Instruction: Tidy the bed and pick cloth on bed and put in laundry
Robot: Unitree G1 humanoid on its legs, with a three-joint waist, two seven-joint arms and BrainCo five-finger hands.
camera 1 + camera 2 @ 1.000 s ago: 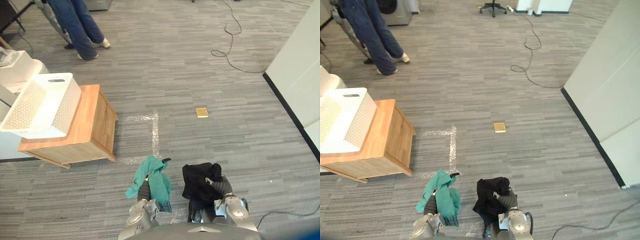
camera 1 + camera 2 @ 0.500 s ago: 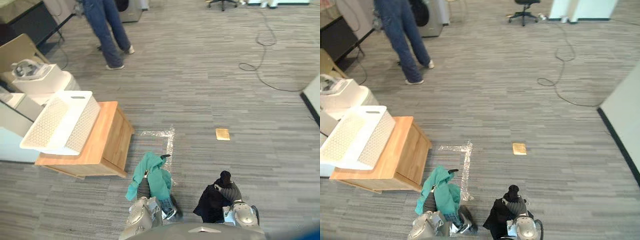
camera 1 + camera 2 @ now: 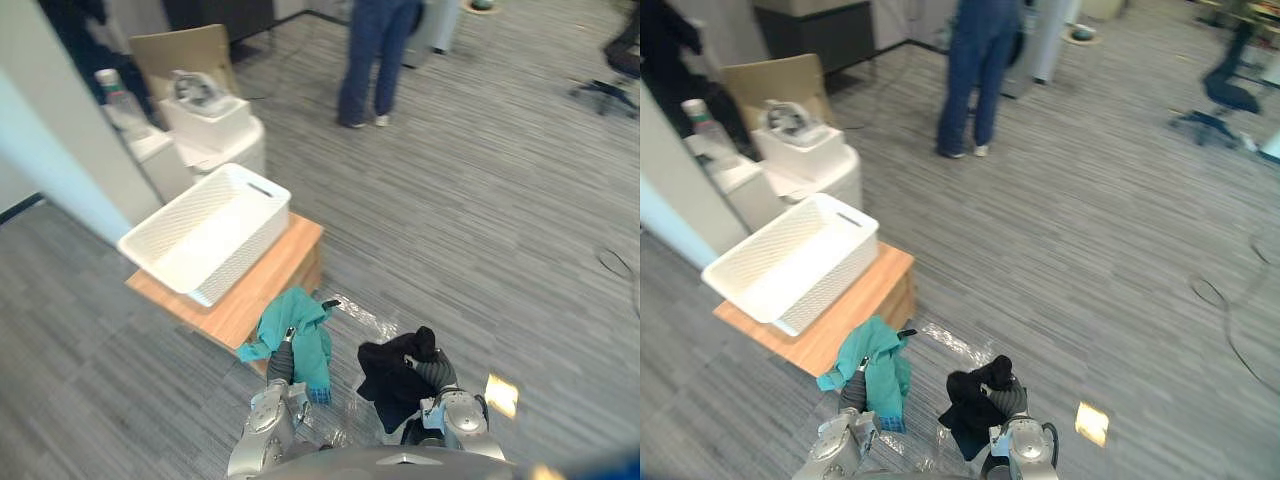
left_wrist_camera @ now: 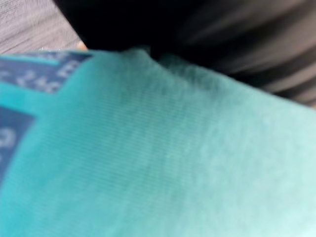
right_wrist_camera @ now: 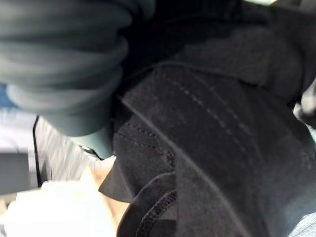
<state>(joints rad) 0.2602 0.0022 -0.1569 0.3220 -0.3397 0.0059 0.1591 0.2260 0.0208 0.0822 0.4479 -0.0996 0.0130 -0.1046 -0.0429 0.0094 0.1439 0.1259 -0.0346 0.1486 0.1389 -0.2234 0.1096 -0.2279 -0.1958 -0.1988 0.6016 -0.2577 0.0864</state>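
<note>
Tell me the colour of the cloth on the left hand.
The cloth is teal with a dark blue print; left wrist view.

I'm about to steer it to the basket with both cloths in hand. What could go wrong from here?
The teal cloth hangs loose from the left hand near the wooden table corner and may snag or slip. The black cloth bunched on the right hand hides the grip, so it could drop unseen. A bump against the table may shift the white basket.

We count two cloths, a teal cloth (image 3: 300, 325) and a black cloth (image 3: 390, 370), one white basket (image 3: 240, 250), one person (image 3: 375, 60).
</note>
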